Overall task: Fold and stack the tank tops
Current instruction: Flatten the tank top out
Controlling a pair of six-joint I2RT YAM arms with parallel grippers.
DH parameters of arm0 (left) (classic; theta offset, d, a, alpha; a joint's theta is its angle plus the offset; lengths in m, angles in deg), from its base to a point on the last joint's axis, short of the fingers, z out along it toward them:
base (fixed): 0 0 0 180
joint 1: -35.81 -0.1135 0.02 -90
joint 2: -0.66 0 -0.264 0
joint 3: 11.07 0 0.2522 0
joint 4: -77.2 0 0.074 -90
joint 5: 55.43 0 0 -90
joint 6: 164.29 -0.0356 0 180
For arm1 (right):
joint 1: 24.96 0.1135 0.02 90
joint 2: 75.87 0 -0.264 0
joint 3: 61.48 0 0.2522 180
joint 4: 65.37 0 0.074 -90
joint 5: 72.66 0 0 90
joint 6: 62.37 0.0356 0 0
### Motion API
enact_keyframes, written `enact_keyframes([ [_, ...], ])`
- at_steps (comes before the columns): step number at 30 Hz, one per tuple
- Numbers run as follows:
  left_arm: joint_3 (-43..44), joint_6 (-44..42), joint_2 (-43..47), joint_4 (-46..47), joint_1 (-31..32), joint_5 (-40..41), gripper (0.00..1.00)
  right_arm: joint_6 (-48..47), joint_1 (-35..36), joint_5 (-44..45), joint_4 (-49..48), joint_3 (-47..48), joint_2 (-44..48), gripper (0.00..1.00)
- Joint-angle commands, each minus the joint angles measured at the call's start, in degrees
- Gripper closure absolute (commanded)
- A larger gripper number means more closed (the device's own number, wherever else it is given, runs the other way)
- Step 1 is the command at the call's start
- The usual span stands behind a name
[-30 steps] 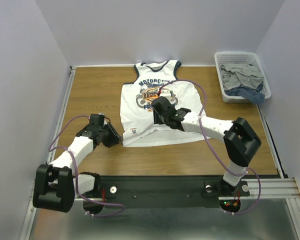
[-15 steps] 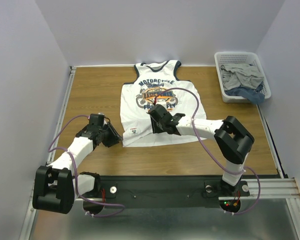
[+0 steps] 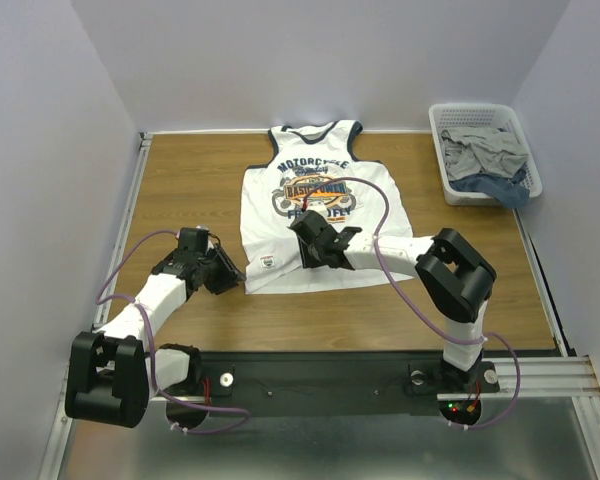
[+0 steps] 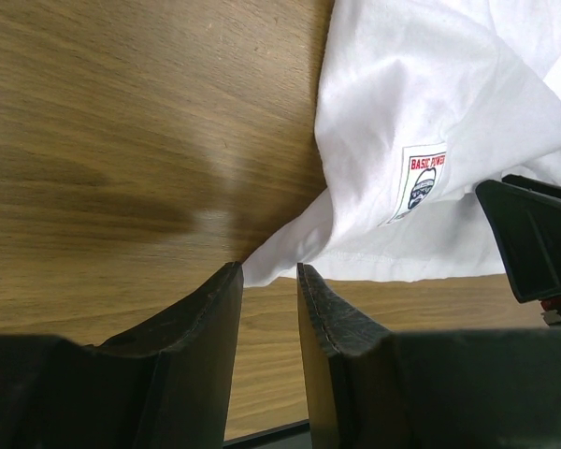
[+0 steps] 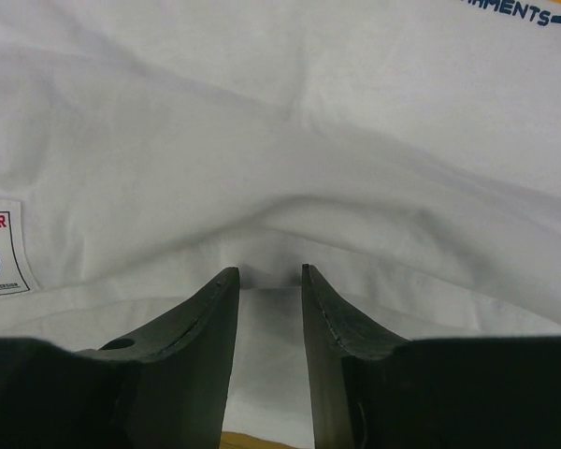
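Note:
The white tank top (image 3: 365,205) with navy trim and a "MOTORCYCLE" print lies flat, front up, in the middle of the table. My left gripper (image 3: 228,272) is low at its near-left hem corner. In the left wrist view the jaws (image 4: 269,269) stand slightly apart with the cloth corner (image 4: 262,267) at their tips. My right gripper (image 3: 305,238) rests on the shirt's lower middle. In the right wrist view its jaws (image 5: 269,271) stand slightly apart on white cloth (image 5: 280,122), against a raised fold.
A white basket (image 3: 435,120) at the back right holds several grey and blue garments (image 3: 485,155). A sewn label (image 4: 423,178) sits near the shirt's left hem. Bare wooden table (image 3: 180,190) lies to the left of the shirt. Walls close in on three sides.
My right gripper has come down onto the lower part of the shirt and its arm has folded in. The left arm has not moved.

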Motion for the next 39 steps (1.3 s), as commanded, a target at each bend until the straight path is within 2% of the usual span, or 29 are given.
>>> enact_keyframes([
  [1,1.03,0.03,1.12,-0.18,0.26,0.46,0.59,0.67,0.48,1.38,-2.11,2.56,-0.45,0.63],
  [6,0.94,0.03,0.95,-0.09,0.26,0.37,0.59,0.85,0.48,1.91,-2.02,2.56,-0.28,0.81],
  [7,1.03,0.03,0.95,-0.09,0.26,0.37,0.59,0.85,0.56,1.91,-2.02,2.47,-0.19,0.87],
  [9,1.03,0.03,1.03,-0.09,0.26,0.29,0.59,0.67,0.48,1.74,-2.02,2.3,0.33,0.93],
  [12,1.2,0.03,1.12,-0.18,0.26,0.37,0.59,0.58,0.48,1.12,-1.93,1.68,1.56,0.97],
  [32,2.78,-0.15,0.95,-0.97,0.26,0.64,0.57,5.24,4.78,-0.9,14.41,1.24,8.95,1.0],
  [39,5.59,-1.46,0.77,-5.44,0.44,2.74,0.58,6.91,7.33,-1.08,18.37,1.94,9.21,1.0],
])
